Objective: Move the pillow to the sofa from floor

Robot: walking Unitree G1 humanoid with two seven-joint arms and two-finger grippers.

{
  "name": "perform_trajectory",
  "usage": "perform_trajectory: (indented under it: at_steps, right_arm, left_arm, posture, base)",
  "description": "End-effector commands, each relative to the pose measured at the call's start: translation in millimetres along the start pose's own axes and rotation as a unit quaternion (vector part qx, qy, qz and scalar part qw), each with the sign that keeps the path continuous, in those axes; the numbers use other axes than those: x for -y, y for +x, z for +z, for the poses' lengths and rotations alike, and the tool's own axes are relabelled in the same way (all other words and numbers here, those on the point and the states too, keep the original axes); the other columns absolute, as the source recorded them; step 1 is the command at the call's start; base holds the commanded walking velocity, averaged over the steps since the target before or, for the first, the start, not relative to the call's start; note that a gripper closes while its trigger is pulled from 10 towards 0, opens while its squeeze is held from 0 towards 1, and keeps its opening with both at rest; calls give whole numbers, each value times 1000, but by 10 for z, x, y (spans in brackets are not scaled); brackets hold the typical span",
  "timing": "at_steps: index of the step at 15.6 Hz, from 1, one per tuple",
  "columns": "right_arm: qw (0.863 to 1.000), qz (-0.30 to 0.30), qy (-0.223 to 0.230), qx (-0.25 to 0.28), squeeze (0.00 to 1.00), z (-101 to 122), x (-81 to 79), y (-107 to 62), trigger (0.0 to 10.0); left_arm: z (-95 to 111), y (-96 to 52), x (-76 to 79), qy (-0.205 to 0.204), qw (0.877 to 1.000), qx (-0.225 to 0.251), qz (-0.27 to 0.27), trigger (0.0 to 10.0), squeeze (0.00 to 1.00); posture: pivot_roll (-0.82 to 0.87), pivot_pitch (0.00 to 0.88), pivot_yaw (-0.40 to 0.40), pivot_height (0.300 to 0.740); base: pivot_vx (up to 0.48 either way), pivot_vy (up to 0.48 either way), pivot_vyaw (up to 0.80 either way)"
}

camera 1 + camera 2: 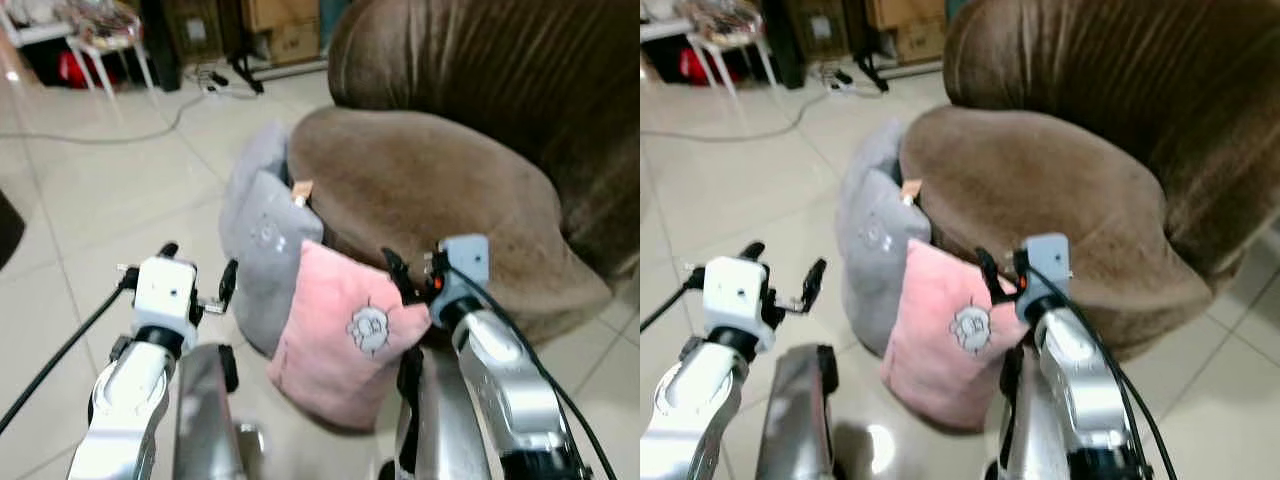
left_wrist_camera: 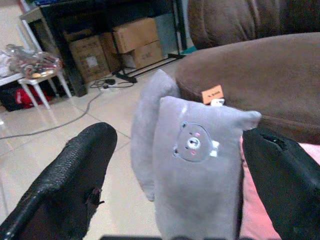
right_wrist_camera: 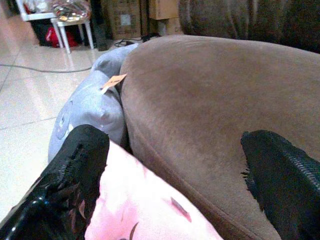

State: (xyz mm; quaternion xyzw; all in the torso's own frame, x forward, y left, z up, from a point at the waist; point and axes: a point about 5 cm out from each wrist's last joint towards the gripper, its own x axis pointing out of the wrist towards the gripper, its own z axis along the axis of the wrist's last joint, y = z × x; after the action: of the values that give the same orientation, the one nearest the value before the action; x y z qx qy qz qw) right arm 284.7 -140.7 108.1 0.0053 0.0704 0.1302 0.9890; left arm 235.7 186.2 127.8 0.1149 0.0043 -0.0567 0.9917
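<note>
Where it leans on the sofa (image 1: 440, 190), the pink pillow (image 1: 345, 335) shows a sheep.

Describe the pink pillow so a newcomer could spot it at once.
Find the brown sofa. Three pillows stand on the floor against its front edge. The pink pillow is nearest the robot, beside two grey pillows, and it alone is pink.

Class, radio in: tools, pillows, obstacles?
Left tool open beside grey pillow. Right tool open at pink pillow. Pillows on floor against sofa.
</note>
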Motion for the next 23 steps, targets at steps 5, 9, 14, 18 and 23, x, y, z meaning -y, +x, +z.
perform_trajectory:
  at_steps: [5,9,14,18,23]
  right_arm:
    - [993,6,26,-113,1000,-348,107,437,10000]
    - [988,-41,-4,-149,1000,-392,270,615,10000]
    - [985,10,-64,-158,1000,-282,453,649,10000]
    - [978,32,-97,-182,1000,-401,344,645,10000]
    - [964,113,-127,-203,1000,-447,265,625,10000]
  left_arm:
    - [-153,24,157,13,989,-45,-141,10000,0]
    - [-134,-51,121,16,983,-52,-176,10000,0]
    - [-145,-113,166,10,975,-60,-211,10000,0]
    - [-139,-133,186,9,969,-66,-238,10000,0]
    - [-135,-152,178,8,968,-67,-243,10000,0]
  posture:
    - [-11,0,-41,391]
    - [14,22,-28,391]
    - [11,23,-25,391]
    - [19,12,-22,391]
    - [18,4,-27,391]
  base:
    - [0,0,0]
    - [0,0,0]
    - [0,0,0]
    - [0,0,0]
    - [0,0,0]
